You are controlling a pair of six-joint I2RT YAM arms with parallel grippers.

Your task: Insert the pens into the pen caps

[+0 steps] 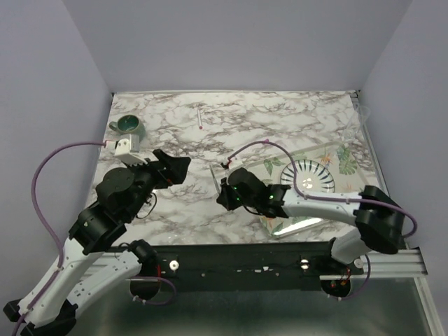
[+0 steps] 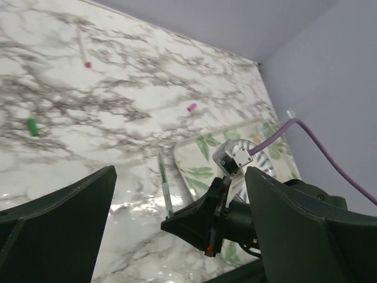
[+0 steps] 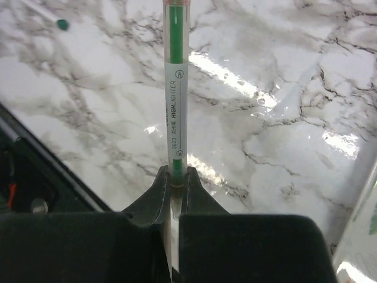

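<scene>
One green pen (image 3: pixel 175 88) pinched in right claw (image 3: pixel 175 175)

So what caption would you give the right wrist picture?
Right claw grips a green pen over the marble table; a green cap lies apart.

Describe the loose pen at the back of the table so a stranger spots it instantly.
Start at the marble table, far side, right of the green mug. A thin white pen lies there alone, its red tip at the near end. The green-cored pen sits clamped in the right gripper.
</scene>
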